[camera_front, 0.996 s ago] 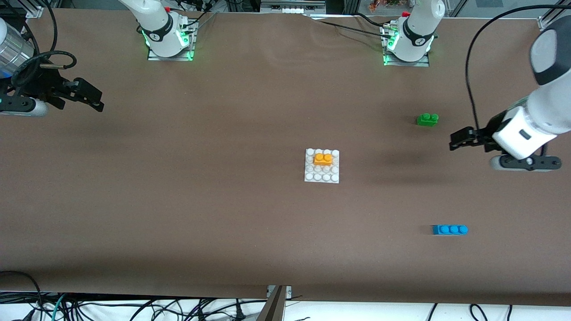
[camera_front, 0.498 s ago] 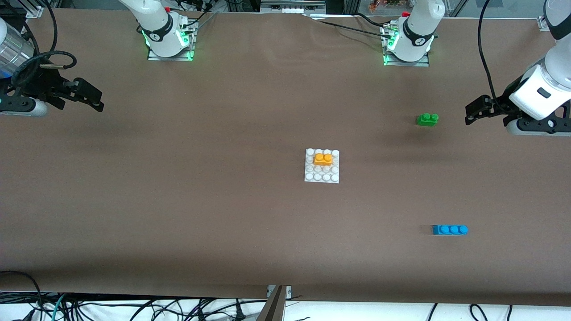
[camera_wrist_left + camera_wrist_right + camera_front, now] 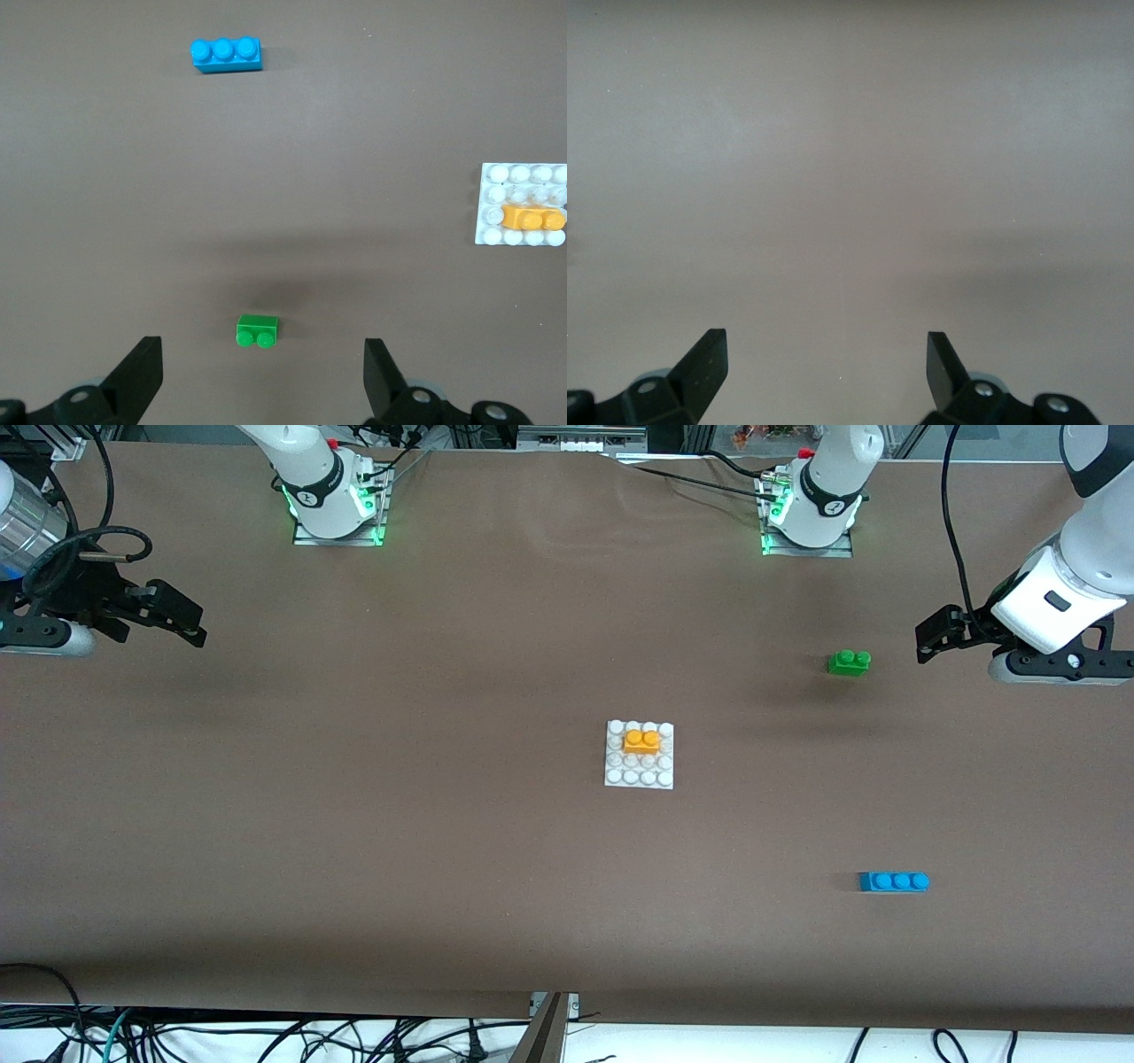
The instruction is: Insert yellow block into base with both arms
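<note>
The yellow block point(image 3: 641, 740) sits pressed onto the white studded base point(image 3: 617, 776) in the middle of the table, in the base's second stud row counted from the robots' side. In the left wrist view the yellow block point(image 3: 532, 218) on the base point(image 3: 514, 177) shows at the frame's edge. My left gripper point(image 3: 927, 640) hangs open and empty over the table toward the left arm's end, beside the green brick. My right gripper point(image 3: 193, 625) waits open and empty over the right arm's end; its wrist view shows the right gripper point(image 3: 826, 347) over bare table only.
A green two-stud brick point(image 3: 849, 662) lies toward the left arm's end, and in the left wrist view the green brick point(image 3: 258, 331) shows between the open fingers, farther off. A blue three-stud brick point(image 3: 894, 881) lies nearer the front camera. The arm bases point(image 3: 335, 509) stand along the table's edge.
The left arm has drawn back toward its end of the table and toward the bases' side, level with the green brick. The right arm and all bricks have stayed put.
</note>
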